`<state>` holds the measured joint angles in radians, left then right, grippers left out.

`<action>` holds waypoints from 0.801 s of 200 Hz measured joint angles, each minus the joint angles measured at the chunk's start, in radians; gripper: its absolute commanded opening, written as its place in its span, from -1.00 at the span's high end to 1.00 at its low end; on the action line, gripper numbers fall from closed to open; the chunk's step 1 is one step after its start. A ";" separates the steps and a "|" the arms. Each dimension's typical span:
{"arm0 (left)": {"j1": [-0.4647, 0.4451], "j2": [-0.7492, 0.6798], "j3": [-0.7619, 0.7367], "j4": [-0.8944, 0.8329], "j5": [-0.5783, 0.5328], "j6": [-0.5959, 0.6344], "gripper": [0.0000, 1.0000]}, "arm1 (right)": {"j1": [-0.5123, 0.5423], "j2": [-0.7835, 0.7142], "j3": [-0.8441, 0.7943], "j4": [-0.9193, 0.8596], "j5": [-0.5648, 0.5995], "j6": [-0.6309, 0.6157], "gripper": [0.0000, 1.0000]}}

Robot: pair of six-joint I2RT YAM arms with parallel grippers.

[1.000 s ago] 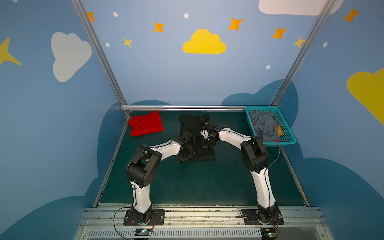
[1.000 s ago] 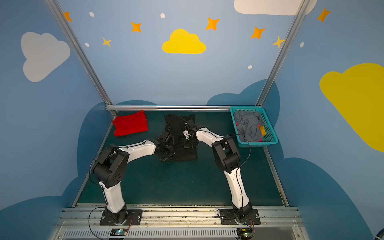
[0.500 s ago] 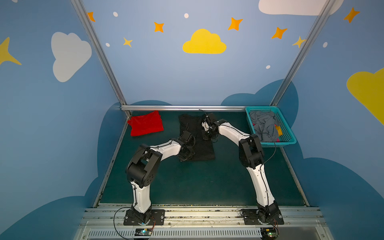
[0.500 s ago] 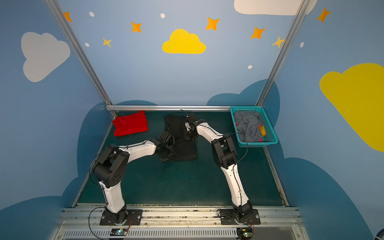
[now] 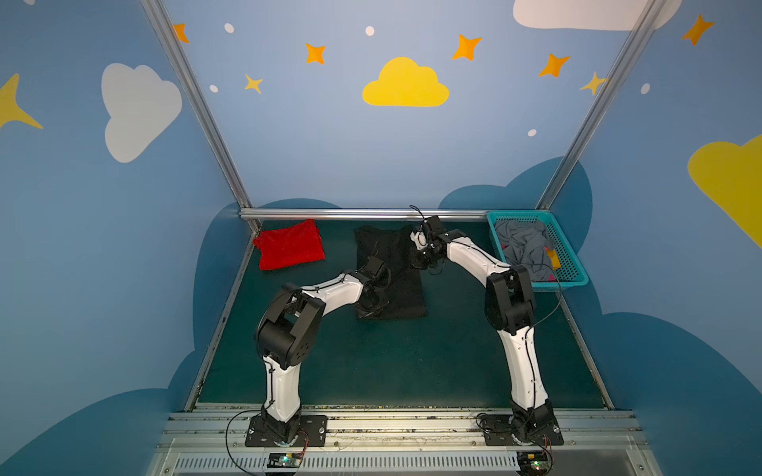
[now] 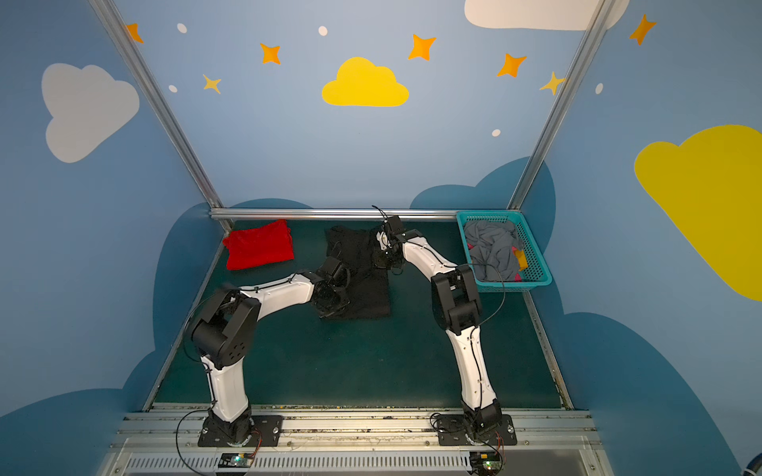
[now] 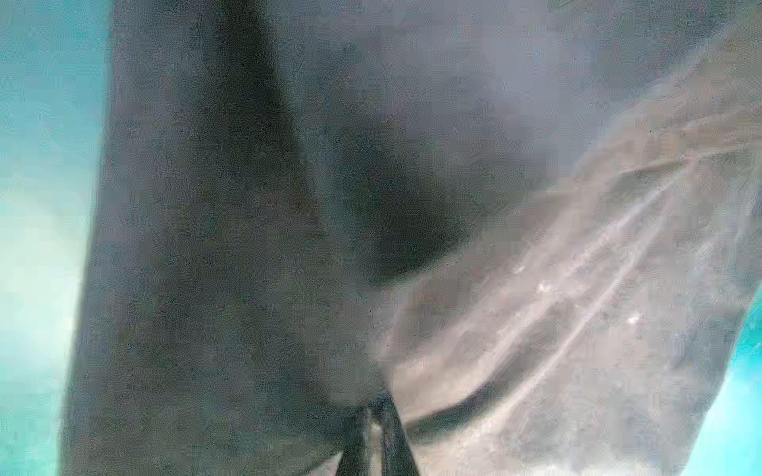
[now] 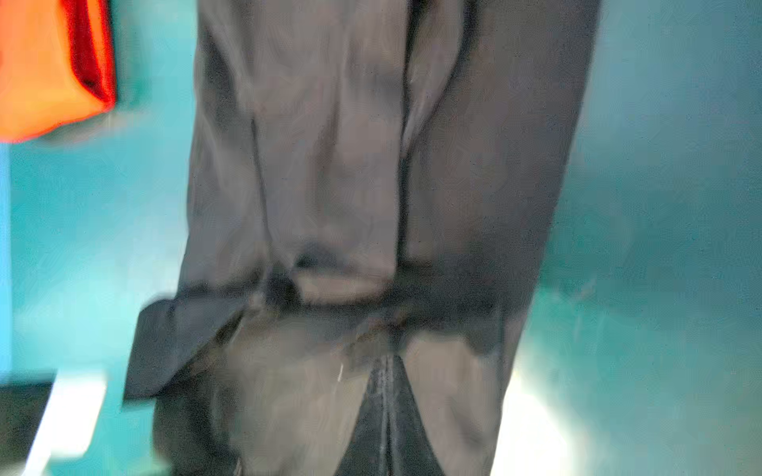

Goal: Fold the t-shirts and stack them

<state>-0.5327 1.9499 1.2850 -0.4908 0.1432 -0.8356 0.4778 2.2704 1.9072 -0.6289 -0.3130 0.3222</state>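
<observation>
Where the shirts lay: the black t-shirt (image 5: 402, 284) was stretched lengthwise on the green mat (image 5: 371, 362), mid-table. The red t-shirt (image 5: 290, 245) sat folded well apart, at the far left corner.
My right gripper (image 8: 387, 362): the jaws were closed. I judged them pinched on the black t-shirt's far end, since cloth gathered at the tips.
My left gripper (image 7: 376, 406): the fingers stood a sliver apart at the shirt's near left part. I could not tell whether cloth sat between them.
Risk, slide: if my left side gave no hold while my right pulled, the whole shirt could drag toward the back rail (image 5: 363, 214) instead of going taut.
Risk, thin pinch: I probably held only an edge layer, so a lower layer could drop out and open the fold.
Risk, wrinkles: long ridges ran down the cloth in the right wrist view, and folding over them would trap them.
Risk, stacking: the red t-shirt lay well apart, so a limp carry could undo my folds.
</observation>
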 measured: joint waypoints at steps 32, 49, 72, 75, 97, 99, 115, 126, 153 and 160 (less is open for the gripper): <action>0.013 0.058 0.086 -0.046 -0.005 0.021 0.76 | 0.040 -0.155 -0.200 0.074 -0.082 0.032 1.00; 0.026 0.078 0.116 -0.054 -0.005 0.029 0.78 | 0.076 -0.206 -0.286 0.124 -0.128 0.052 1.00; 0.048 0.092 0.136 -0.060 -0.003 0.035 0.79 | 0.123 -0.220 -0.389 0.180 -0.167 0.084 1.00; 0.051 0.093 0.139 -0.060 -0.002 0.035 0.79 | 0.129 -0.219 -0.405 0.186 -0.171 0.089 1.00; 0.071 0.108 0.159 -0.060 -0.002 0.036 0.79 | 0.153 -0.202 -0.478 0.204 -0.188 0.113 1.00; 0.073 0.110 0.162 -0.060 -0.002 0.036 0.79 | 0.154 -0.199 -0.481 0.205 -0.188 0.114 1.00; 0.089 0.124 0.184 -0.060 -0.002 0.036 0.78 | 0.154 -0.179 -0.504 0.210 -0.188 0.126 1.00; 0.100 0.132 0.196 -0.057 -0.003 0.037 0.76 | 0.155 -0.174 -0.513 0.220 -0.192 0.131 1.00; 0.127 0.151 0.220 -0.039 -0.010 0.036 0.76 | 0.155 -0.176 -0.533 0.250 -0.196 0.137 1.00; 0.136 0.157 0.228 -0.031 -0.013 0.035 0.75 | 0.156 -0.177 -0.539 0.259 -0.198 0.138 1.00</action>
<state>-0.3969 2.1067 1.5127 -0.5220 0.1299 -0.8001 0.6334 2.0933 1.3678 -0.3702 -0.5106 0.4603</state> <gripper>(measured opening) 0.121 0.055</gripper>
